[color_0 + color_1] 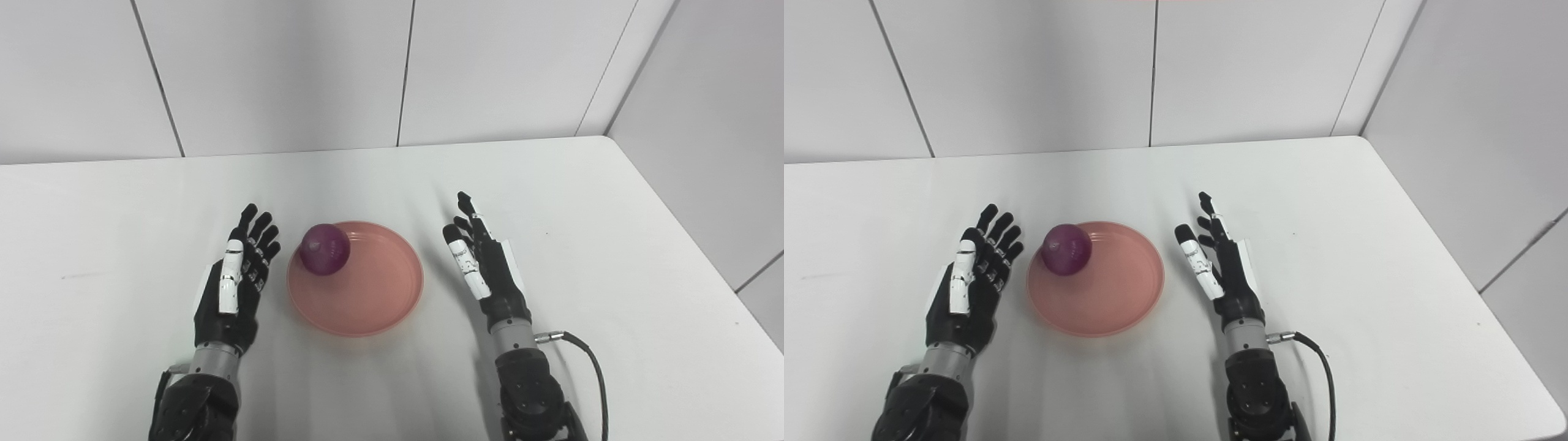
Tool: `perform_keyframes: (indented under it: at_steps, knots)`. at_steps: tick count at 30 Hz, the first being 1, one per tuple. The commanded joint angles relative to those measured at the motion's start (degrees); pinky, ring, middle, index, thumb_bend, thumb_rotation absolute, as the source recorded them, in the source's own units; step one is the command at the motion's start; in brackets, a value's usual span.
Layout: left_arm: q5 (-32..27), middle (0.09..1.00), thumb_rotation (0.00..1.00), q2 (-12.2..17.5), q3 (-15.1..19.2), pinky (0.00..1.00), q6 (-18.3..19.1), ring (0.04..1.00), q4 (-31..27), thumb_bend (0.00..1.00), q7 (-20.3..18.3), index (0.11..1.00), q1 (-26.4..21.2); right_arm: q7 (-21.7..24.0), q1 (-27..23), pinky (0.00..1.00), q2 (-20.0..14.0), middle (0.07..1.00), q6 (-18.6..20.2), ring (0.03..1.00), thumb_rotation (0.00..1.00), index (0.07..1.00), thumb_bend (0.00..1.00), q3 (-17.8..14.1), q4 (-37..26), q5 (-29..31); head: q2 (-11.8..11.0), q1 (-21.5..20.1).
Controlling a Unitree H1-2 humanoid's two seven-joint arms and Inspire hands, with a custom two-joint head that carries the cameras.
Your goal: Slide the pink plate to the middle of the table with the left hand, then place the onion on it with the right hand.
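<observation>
Onion [324,248] sits on the plate [367,300], against its far-left rim, mid-surface [612,245]. I see my left hand [236,278] just left of the plate, released, fingers spread, holding nothing. My right hand [481,263] is near the plate's right, also released and empty

On the table [612,202], near the middle: the plate [373,306]. In the plate, against its far-left rim: the onion [324,248]. Left of the plate, just beside its rim, apart from it: the left hand [236,285], fingers spread and pointing away, holding nothing. Right of the plate, a little farther off: the right hand [484,263], likewise spread, pointing away, holding nothing. Behind the table: a panelled wall [275,67]. To the right, along the table's edge: a second wall [710,110].
</observation>
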Motion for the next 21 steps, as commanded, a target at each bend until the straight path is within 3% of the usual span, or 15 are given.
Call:
perform_keyframes:
  at_steps: [1,5,11,14,21]
  knots:
    - [-0.03,0.966,1.0,1.32,0.73,0.96,0.43,0.961,1.66,0.47,-0.42,0.958,0.89,-1.41,-0.59,0.87,0.61,0.951,-3.87,0.923,1.0,0.961,0.54,-0.33,-0.55,0.75,-0.05,0.03]
    - [0.07,0.964,1.0,1.48,0.63,0.96,0.17,0.959,1.85,0.47,-0.4,0.955,0.87,-2.7,0.23,0.9,1.54,0.953,-6.24,0.933,1.0,0.958,0.52,-0.55,1.66,1.83,-0.07,0.01]
    - [-0.42,0.972,1.0,1.55,0.64,0.97,-0.63,0.964,2.66,0.47,-0.96,0.962,0.77,-3.06,0.46,0.95,2.07,0.969,-9.06,0.954,1.0,0.972,0.38,-1.12,4.51,4.58,-0.05,0.68]
    - [-0.03,0.967,1.0,1.48,0.52,0.97,-1.17,0.96,3.07,0.48,-0.78,0.96,0.86,-2.79,0.47,0.96,2.19,0.973,-10.16,0.956,1.0,0.978,0.37,-1.33,5.7,6.0,-0.11,1.16]
    - [-0.39,0.974,1.0,1.26,0.5,0.96,-2.27,0.963,3.52,0.46,-1.24,0.966,1.01,-2.93,0.66,0.97,2.41,0.967,-10.5,0.94,1.0,0.974,0.25,-0.99,6.18,6.67,-0.02,1.35]
